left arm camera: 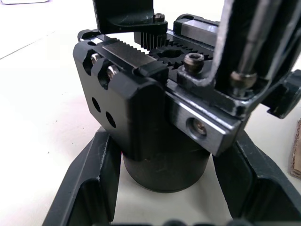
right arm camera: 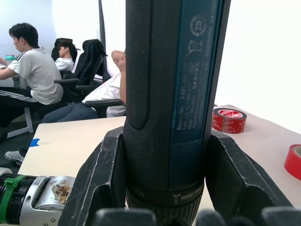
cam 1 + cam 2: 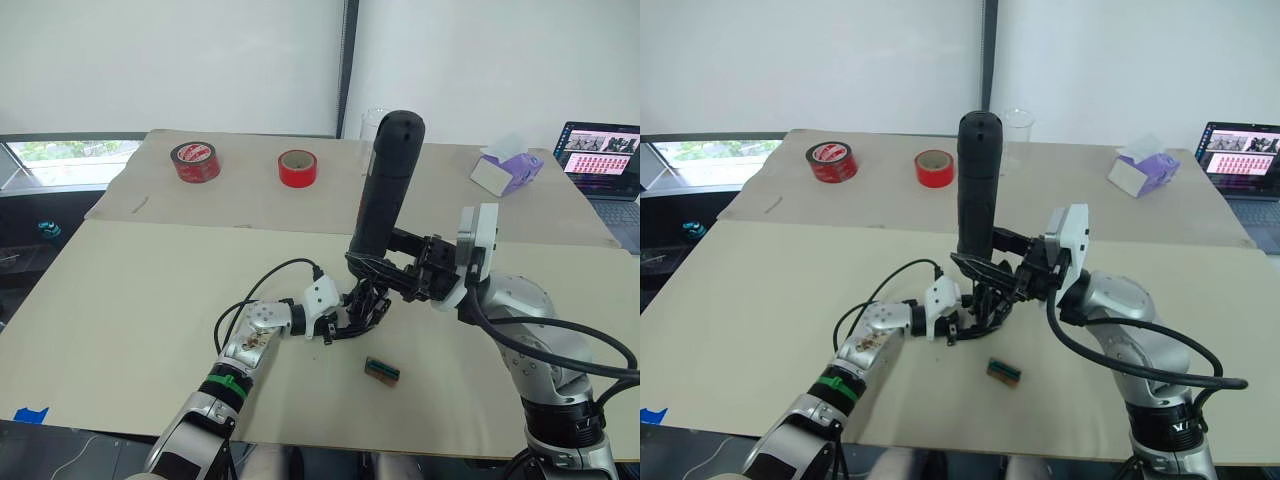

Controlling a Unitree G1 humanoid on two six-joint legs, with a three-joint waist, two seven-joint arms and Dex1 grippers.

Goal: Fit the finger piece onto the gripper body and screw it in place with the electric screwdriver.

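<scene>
Dark blue-black and rigid, the electric screwdriver is held upright at frame centre, clamped low on its barrel by the right gripper; top-heavy, it is judged best gripped near its base. Beneath its tip, the gripper body is pinched between the fingers of the left gripper on the table. Hard plastic and metal, the body is judged stiff and fairly light, best held by its cylindrical base. A loose finger piece cannot be told apart.
</scene>
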